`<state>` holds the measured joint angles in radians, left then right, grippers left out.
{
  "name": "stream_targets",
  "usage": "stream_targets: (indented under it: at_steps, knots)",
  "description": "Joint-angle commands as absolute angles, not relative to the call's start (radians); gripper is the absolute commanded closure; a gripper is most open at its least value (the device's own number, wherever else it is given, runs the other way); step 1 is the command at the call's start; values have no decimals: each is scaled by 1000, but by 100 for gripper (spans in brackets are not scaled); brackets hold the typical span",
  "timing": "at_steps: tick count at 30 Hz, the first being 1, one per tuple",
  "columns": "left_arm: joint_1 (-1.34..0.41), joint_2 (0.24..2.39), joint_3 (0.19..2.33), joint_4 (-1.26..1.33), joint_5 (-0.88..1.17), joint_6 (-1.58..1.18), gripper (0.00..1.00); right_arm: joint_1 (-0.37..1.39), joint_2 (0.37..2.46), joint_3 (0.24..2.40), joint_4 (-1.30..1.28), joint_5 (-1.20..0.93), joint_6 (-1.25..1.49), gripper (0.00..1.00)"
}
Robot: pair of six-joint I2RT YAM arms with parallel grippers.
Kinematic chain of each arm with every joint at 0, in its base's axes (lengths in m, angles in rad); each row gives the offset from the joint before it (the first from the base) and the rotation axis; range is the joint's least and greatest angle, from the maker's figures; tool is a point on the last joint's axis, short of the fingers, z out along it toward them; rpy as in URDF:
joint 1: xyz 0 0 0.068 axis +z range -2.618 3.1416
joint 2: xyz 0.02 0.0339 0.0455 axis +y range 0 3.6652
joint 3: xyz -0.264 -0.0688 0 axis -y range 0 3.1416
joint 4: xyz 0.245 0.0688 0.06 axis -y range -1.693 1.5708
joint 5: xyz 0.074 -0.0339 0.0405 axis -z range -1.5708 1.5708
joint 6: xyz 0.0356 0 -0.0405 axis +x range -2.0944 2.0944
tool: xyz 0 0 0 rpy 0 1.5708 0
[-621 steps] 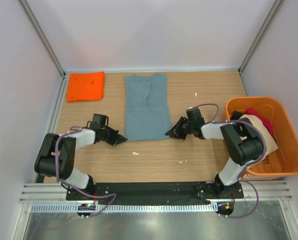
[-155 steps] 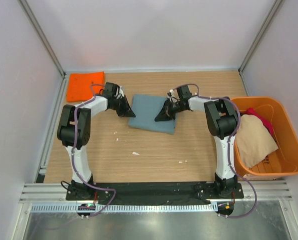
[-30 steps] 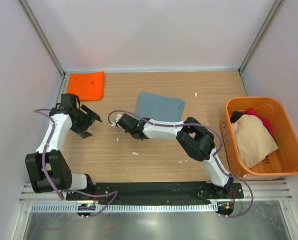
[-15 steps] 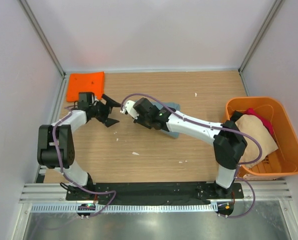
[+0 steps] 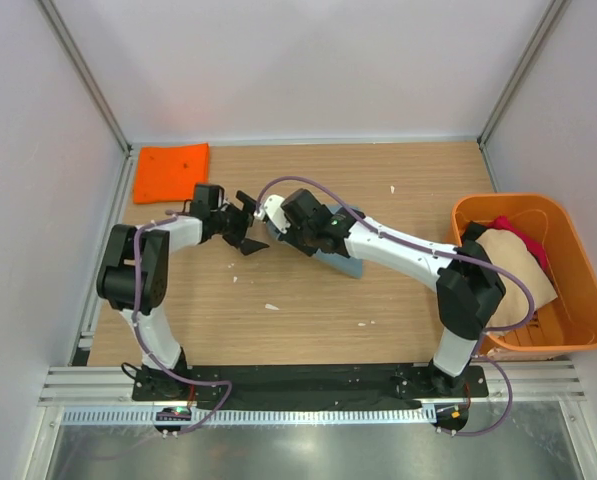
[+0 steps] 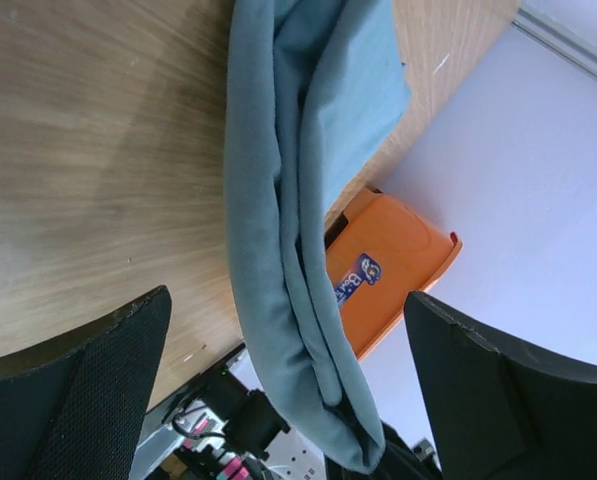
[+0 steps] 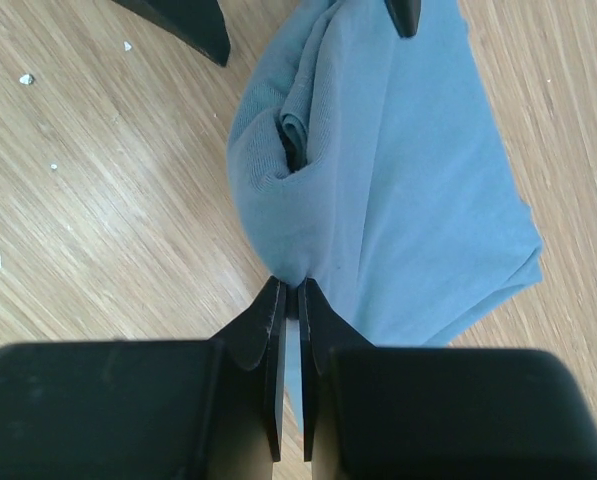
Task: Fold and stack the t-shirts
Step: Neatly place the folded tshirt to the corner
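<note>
The folded grey-blue t-shirt [image 5: 340,263] lies mid-table, mostly hidden under my right arm in the top view. My right gripper [image 7: 296,285] is shut on its rounded folded edge [image 7: 278,200]; from above that gripper [image 5: 278,238] sits at the shirt's left end. My left gripper [image 5: 252,227] stands wide open just left of it, its fingers [image 6: 78,385] on either side of the hanging cloth [image 6: 278,200] without touching it. A folded orange t-shirt [image 5: 171,172] lies at the back left. Beige [image 5: 508,270] and red [image 5: 523,235] t-shirts sit in the tub.
The orange plastic tub [image 5: 578,330] stands at the right edge of the table and also shows behind the cloth in the left wrist view [image 6: 388,260]. Small white scraps [image 5: 271,306] dot the wood. Metal rails line the left side and the near edge.
My left gripper swung right from the table's left side to the shirt's left end and opened wider. The right arm shifted slightly left and back, and now reaches over the shirt.
</note>
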<state>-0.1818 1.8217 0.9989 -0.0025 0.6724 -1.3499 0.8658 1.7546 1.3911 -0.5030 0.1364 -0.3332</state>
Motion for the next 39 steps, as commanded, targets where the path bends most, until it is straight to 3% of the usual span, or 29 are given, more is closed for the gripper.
stream_targets:
  at_steps: [1, 9, 11, 12, 13, 14, 15, 16, 17, 18, 21, 25, 33, 39]
  knots:
    - [-221, 1884, 1069, 32, 657, -1382, 0, 859, 1680, 1401, -474, 120, -311, 98]
    - [-256, 2035, 1176, 37, 608, -1387, 11, 850, 1651, 1390, -463, 89, -284, 98]
    - [-256, 2072, 1215, 47, 620, -1376, 21, 850, 1644, 1390, -463, 84, -273, 96]
    - [-256, 2082, 1226, 63, 624, -1371, 27, 850, 1637, 1388, -466, 83, -265, 89]
    - [-255, 2088, 1236, 64, 623, -1341, 45, 848, 1635, 1388, -469, 90, -247, 82]
    - [-255, 2088, 1249, 64, 618, -1312, 57, 848, 1629, 1388, -475, 98, -229, 74]
    - [-250, 2086, 1268, 58, 615, -1286, 68, 841, 1614, 1382, -488, 104, -209, 53]
    - [-245, 2079, 1282, 52, 615, -1257, 94, 832, 1597, 1375, -491, 121, -152, 45]
    - [-244, 2071, 1298, 34, 609, -1180, 100, 806, 1577, 1361, -492, 126, -123, 39]
    - [-239, 2065, 1340, -44, 595, -1142, 100, 790, 1530, 1329, -494, 124, -65, 31]
    - [-238, 2033, 1429, -164, 540, -982, 100, 736, 1447, 1254, -506, 110, -5, 25]
    - [-238, 2016, 1563, -334, 419, -820, 100, 698, 1329, 1168, -518, 87, 54, 23]
    - [-238, 2173, 2147, -895, 111, -451, 100, 673, 1183, 1052, -503, 49, 98, 22]
    - [-224, 2252, 2456, -1052, -95, -204, 100, 654, 1141, 991, -505, 29, 94, 21]
